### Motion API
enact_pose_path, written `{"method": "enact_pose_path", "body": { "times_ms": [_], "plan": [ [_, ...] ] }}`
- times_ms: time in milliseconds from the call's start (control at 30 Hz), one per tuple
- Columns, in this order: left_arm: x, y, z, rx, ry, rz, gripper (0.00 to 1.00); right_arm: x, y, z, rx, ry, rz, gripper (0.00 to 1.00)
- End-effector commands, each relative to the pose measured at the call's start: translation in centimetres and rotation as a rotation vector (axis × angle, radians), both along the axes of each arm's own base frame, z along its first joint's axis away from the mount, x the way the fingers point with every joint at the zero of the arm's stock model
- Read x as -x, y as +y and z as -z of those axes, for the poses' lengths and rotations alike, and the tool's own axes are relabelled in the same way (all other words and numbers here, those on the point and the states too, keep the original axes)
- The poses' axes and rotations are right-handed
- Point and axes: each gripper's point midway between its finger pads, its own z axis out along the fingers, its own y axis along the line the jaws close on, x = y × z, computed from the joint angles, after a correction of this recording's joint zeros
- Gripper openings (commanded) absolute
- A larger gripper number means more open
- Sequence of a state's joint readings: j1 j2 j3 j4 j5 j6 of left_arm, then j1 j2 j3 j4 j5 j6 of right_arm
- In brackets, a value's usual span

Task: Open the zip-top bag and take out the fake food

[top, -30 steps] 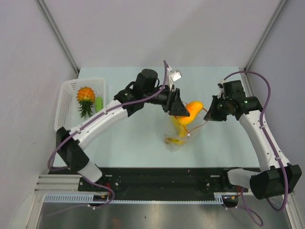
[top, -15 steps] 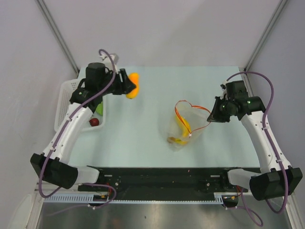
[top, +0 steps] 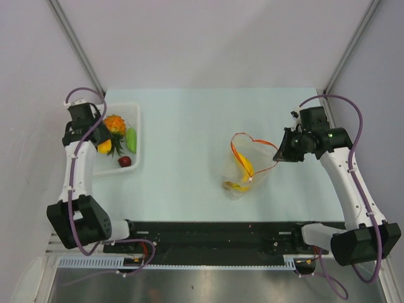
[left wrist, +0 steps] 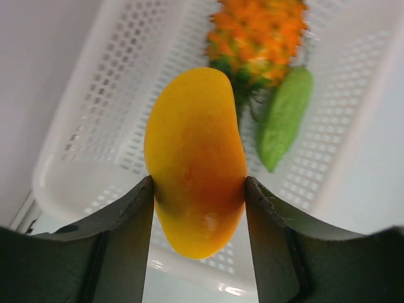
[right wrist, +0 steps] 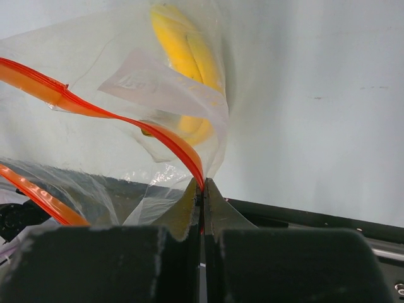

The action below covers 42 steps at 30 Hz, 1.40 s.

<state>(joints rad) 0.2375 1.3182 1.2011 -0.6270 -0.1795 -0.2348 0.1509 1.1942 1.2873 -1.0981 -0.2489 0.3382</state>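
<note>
The orange piece [left wrist: 196,161] has swung from the zip-top bag [top: 243,170] to over the basket [left wrist: 95,113], clamped in my half-spread left gripper [left wrist: 199,214]; the bag sits open mid-table, my right gripper [right wrist: 203,189] pinched tight on its zip strip [right wrist: 158,136], bananas [right wrist: 183,44] left to remove.

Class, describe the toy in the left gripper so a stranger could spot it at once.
Find the white perforated plastic basket at the table's left edge. Just above it, the left gripper clamps a smooth, bean-shaped yellow-orange plastic fruit. Unlike the spiky orange pineapple, slim green piece and small red fruit in the basket, it is plain, rounded and held aloft.
</note>
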Motion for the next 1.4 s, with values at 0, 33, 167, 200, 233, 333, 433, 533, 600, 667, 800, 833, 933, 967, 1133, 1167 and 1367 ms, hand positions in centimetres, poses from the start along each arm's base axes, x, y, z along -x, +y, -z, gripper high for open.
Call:
{"method": "enact_pose_path", "body": {
  "times_ms": [0, 33, 167, 200, 233, 333, 433, 533, 600, 667, 800, 833, 933, 967, 1133, 1167, 1367],
  "plan": [
    [-0.7, 4.0, -0.1, -0.120, 0.006, -0.073, 0.00, -0.3, 0.3, -1.6, -0.021, -0.054, -0.022, 0.00],
    [-0.5, 5.6, -0.5, -0.206, 0.039, -0.093, 0.00, -0.2, 0.4, -1.6, -0.024, -0.053, -0.024, 0.00],
    [-0.9, 8.4, 1.7, -0.299, 0.202, -0.102, 0.00, 0.2, 0.7, -2.0, -0.046, -0.047, -0.038, 0.00],
    [-1.1, 8.6, 2.2, -0.315, 0.226, -0.083, 0.00, 0.3, 0.9, -2.0, -0.051, -0.043, -0.042, 0.00],
    [-1.6, 8.9, 2.5, -0.330, 0.245, -0.062, 0.00, 0.4, 1.0, -1.9, -0.053, -0.037, -0.044, 0.00],
    [-1.4, 10.0, 4.0, -0.361, 0.349, -0.086, 0.00, 0.3, 1.4, -2.1, -0.059, -0.036, -0.061, 0.00],
    [-1.2, 11.3, 5.0, -0.413, 0.391, -0.120, 0.00, 0.3, 1.5, -2.1, -0.057, -0.035, -0.066, 0.00],
    [-1.6, 11.4, 6.8, -0.402, 0.424, -0.096, 0.00, 0.4, 1.6, -2.0, -0.057, -0.030, -0.069, 0.00],
    [-1.5, 11.0, 7.9, -0.373, 0.452, -0.080, 0.00, 0.4, 1.7, -1.9, -0.060, -0.028, -0.073, 0.00],
    [-1.4, 10.5, 8.8, -0.351, 0.464, -0.056, 0.00, 0.3, 1.9, -2.0, -0.063, -0.028, -0.075, 0.00],
    [-1.4, 10.2, 9.1, -0.331, 0.464, -0.048, 0.17, 0.4, 1.9, -1.8, -0.059, -0.025, -0.081, 0.00],
    [-1.6, 10.1, 9.0, -0.319, 0.454, -0.051, 0.26, 0.5, 1.8, -1.6, -0.058, -0.019, -0.077, 0.00],
    [-1.7, 9.7, 8.2, -0.293, 0.430, -0.064, 0.54, 0.5, 1.9, -1.5, -0.062, -0.018, -0.083, 0.00],
    [-1.7, 9.6, 8.0, -0.287, 0.423, -0.064, 0.58, 0.5, 2.0, -1.5, -0.063, -0.019, -0.083, 0.00],
    [-2.3, 7.8, 6.0, -0.210, 0.336, -0.044, 0.73, 0.2, 2.2, -1.6, -0.064, -0.020, -0.090, 0.00],
    [-2.5, 7.2, 5.7, -0.190, 0.323, -0.025, 0.77, 0.2, 2.2, -1.7, -0.062, -0.023, -0.094, 0.00],
    [-2.4, 6.1, 2.6, -0.194, 0.249, -0.014, 0.83, -0.3, 2.5, -2.3, -0.047, -0.036, -0.110, 0.00]
  ]
}}
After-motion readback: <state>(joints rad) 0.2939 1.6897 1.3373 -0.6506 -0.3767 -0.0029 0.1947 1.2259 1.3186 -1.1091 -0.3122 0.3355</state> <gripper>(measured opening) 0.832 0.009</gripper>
